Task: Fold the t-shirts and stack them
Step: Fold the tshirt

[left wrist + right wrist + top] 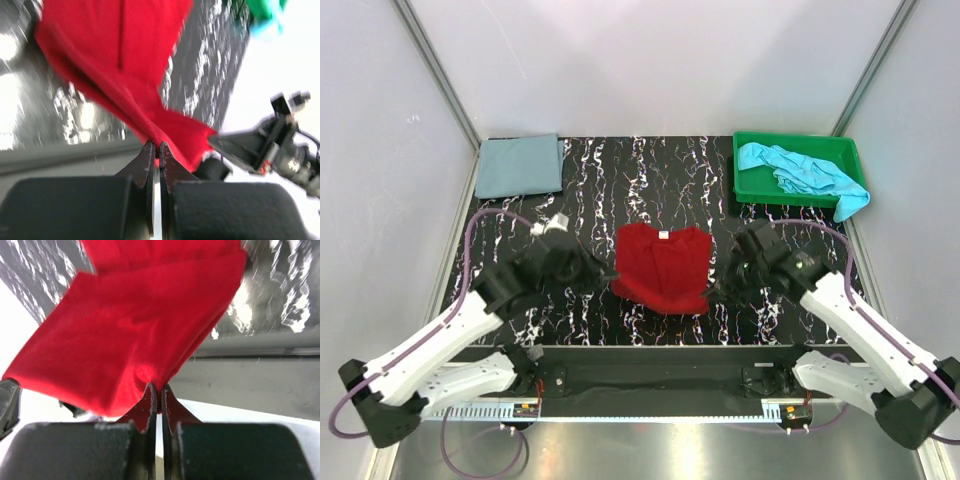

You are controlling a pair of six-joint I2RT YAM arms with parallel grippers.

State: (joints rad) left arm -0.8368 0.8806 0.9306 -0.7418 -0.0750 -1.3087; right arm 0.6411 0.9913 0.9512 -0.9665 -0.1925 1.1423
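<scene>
Top external view: deep red t-shirt (662, 262) lies at the middle of the table (590, 170), collar far, long axis running away from the arms; left gripper (608, 278) and right gripper (720, 285) each clenched on a near corner, equally close; collar tag (663, 235) unreadable; no other writing.

Bench (660, 180): black top with white marble-like veining, steel strip along the near edge.
Tray (752, 185): rigid green plastic, rectangular, at the far right corner.
Walls (660, 60): plain white panels, metal corner posts (440, 70).
</scene>
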